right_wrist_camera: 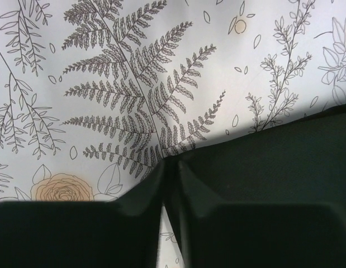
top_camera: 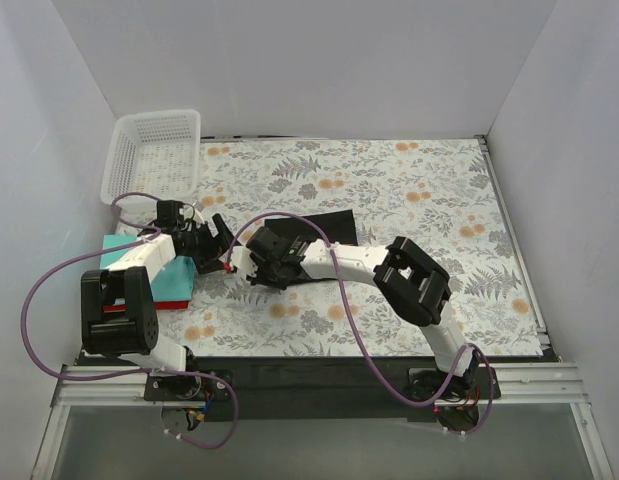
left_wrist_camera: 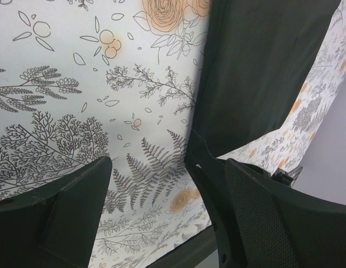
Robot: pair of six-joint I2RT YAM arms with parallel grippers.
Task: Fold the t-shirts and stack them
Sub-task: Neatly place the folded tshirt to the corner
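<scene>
Floral-printed tabletop (top_camera: 409,190), flat black cloth t-shirt (top_camera: 334,225): my right gripper (right_wrist_camera: 171,167) clamps its edge for folding; my wide-open, empty left gripper (left_wrist_camera: 164,167) must grip next.

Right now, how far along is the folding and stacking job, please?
Done: a folded stack, teal on top, lies on the left side. In hand: the right tool looks shut on a corner of the black t-shirt; the left tool is open beside its edge. Left: finish folding it and stack it.

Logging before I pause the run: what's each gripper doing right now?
Left gripper: open, holding nothing.
Right gripper: shut on the black t-shirt at its edge.
</scene>
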